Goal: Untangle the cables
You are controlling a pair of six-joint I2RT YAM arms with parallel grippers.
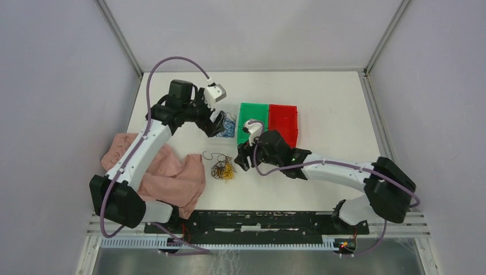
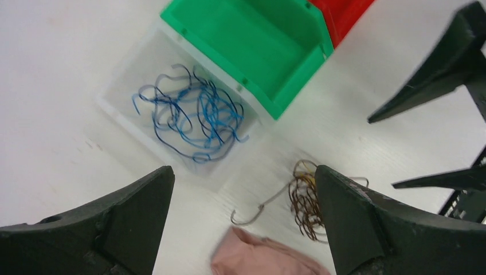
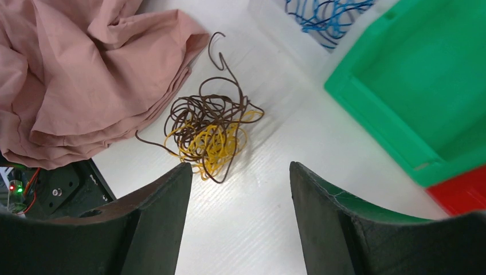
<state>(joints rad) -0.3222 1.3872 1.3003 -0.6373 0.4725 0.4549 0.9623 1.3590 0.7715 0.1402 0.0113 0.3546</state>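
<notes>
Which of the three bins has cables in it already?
The clear bin, left of the green bin: it holds the blue cables. The green one and the red bin beside it show no cables inside.

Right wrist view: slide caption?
Open right gripper above the brown-and-yellow cable tangle, pink cloth on one side, green bin on the other.

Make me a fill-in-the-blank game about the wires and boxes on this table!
The blue wires lie in the clear bin, right beside the ____ one.
The tangle on the table is brown and ____.
The cloth beside it is ____.
The left end effector holds nothing; its jaws stand ____.
Missing words: green, yellow, pink, open.
</notes>
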